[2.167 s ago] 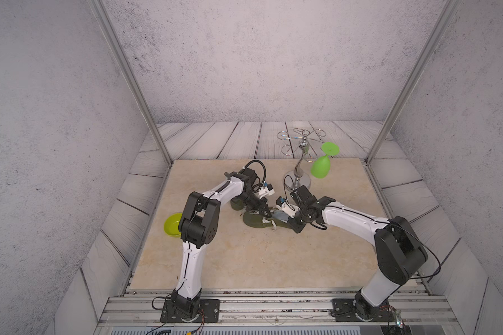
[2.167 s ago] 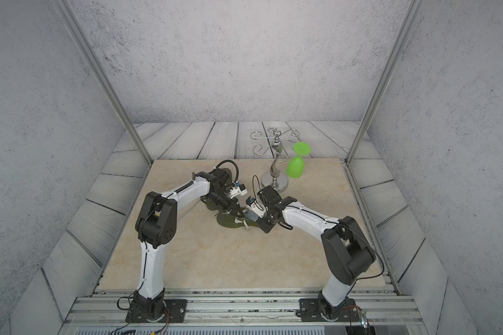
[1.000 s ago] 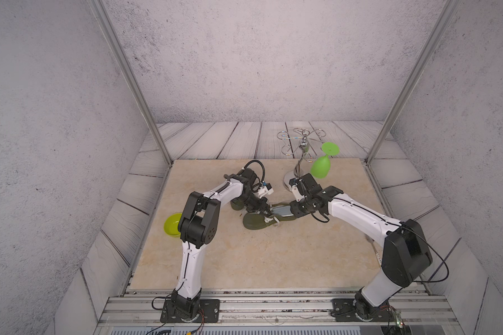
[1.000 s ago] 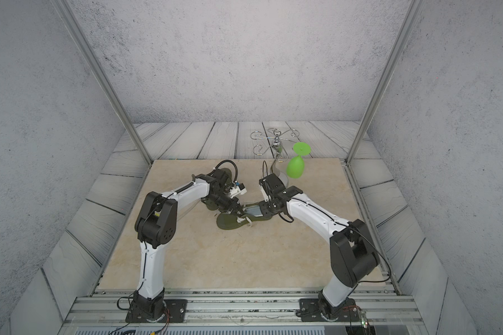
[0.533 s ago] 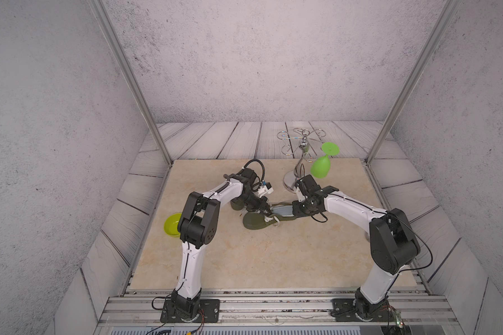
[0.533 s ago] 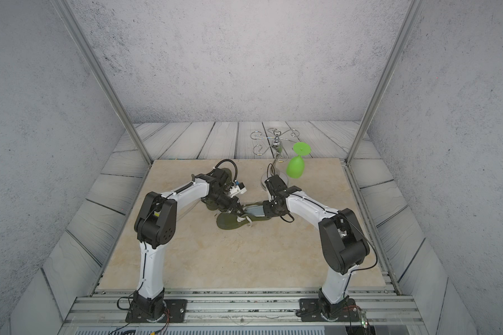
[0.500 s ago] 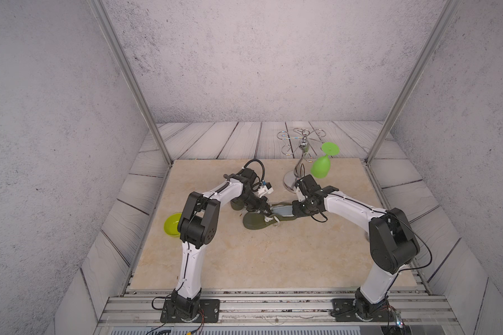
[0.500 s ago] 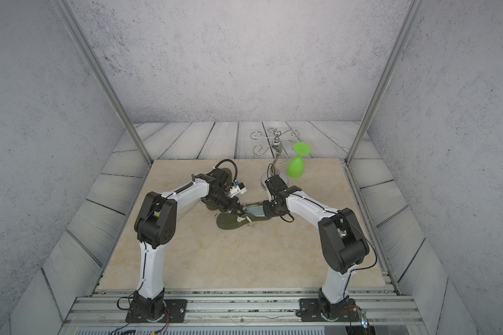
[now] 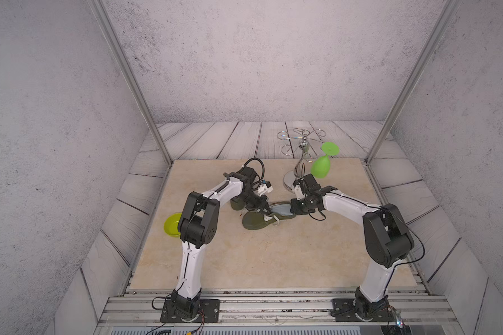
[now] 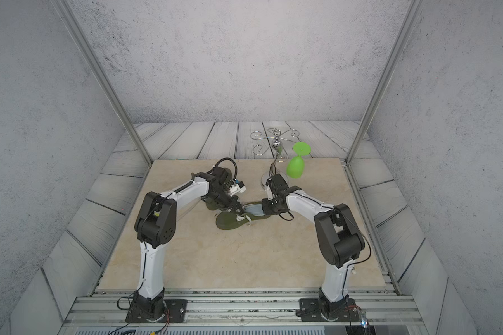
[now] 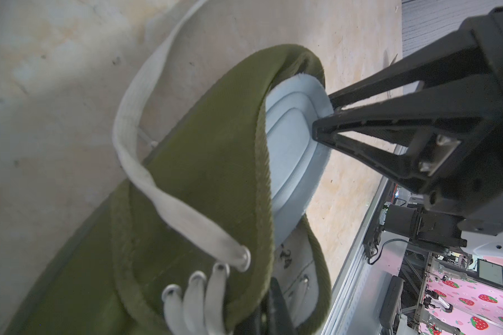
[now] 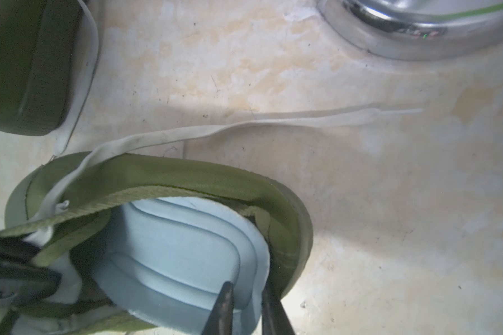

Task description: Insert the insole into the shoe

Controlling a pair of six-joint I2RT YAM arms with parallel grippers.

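Note:
An olive green shoe [image 9: 253,222] [image 10: 227,222] lies on the tan mat between both arms, white laces loose. The light blue insole [image 9: 280,209] [image 12: 180,249] sits partly inside, its heel end sticking out of the shoe's opening [image 11: 294,156]. My left gripper [image 9: 263,207] [image 11: 266,307] is shut on the shoe's upper [image 11: 204,174] beside the eyelets, holding the opening up. At the heel, my right gripper [image 9: 295,207] [image 12: 246,293] is closing on the insole's raised heel rim, one finger on top and one between insole and shoe wall [image 12: 285,232].
A second olive shoe [image 9: 236,204] [image 12: 21,72] lies just behind the left gripper. A chrome glass rack [image 9: 291,179] with a hanging green glass [image 9: 321,168] stands close behind the right wrist. A green bowl [image 9: 172,224] sits at the mat's left edge. A loose lace [image 12: 273,121] trails across the mat.
The right wrist has come down to the shoe's heel and its jaws are now closing onto the insole's heel rim. The left arm and the shoe have stayed put.

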